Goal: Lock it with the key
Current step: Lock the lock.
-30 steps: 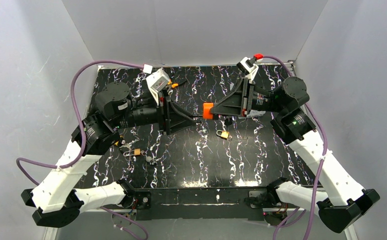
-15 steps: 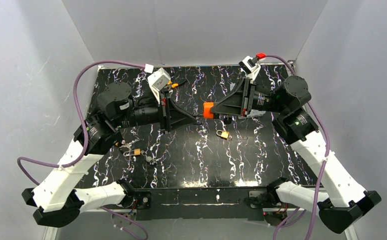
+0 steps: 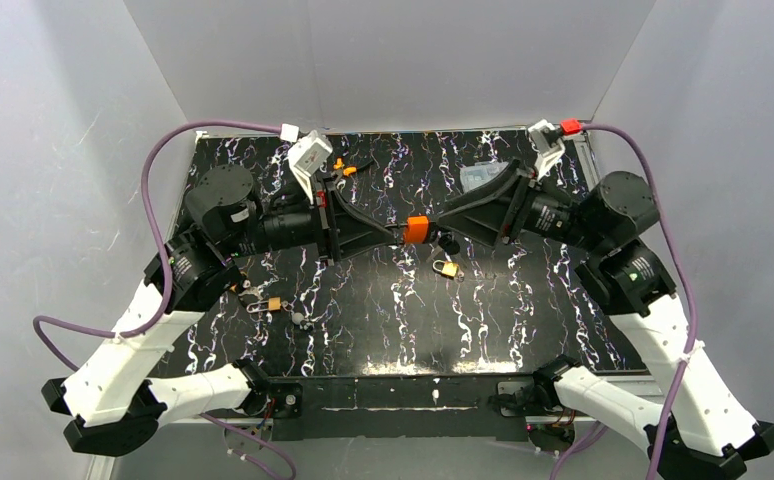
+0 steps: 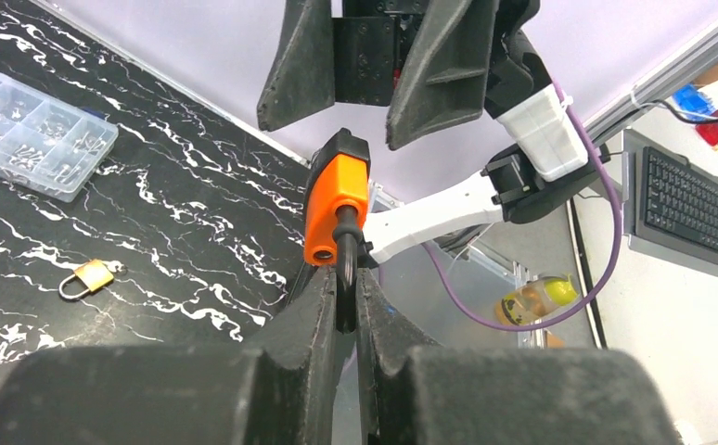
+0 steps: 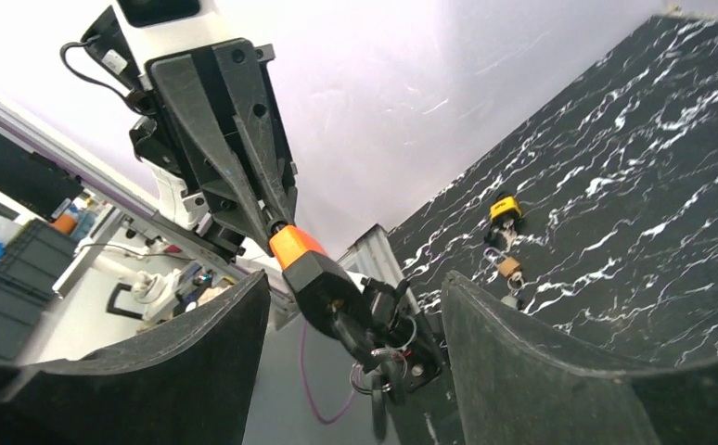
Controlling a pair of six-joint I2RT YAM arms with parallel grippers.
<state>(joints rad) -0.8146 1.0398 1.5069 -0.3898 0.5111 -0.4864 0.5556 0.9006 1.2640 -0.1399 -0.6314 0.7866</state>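
**A:** From above: left gripper [image 3: 399,232] holds the orange padlock [image 3: 416,229] mid-air between the arms, right gripper [image 3: 441,226] spread wide around its far end.

**B:** Left wrist cam: jaws clamped on the shackle [image 4: 344,239].

**A:** Right wrist: key [image 5: 360,341] looks seated in the padlock's base. Imo close squarely on the key head, then twist slowly.

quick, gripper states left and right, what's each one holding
left gripper: closed, holding the orange padlock by its shackle
right gripper: open, jaws wide on either side of the padlock, gripping nothing
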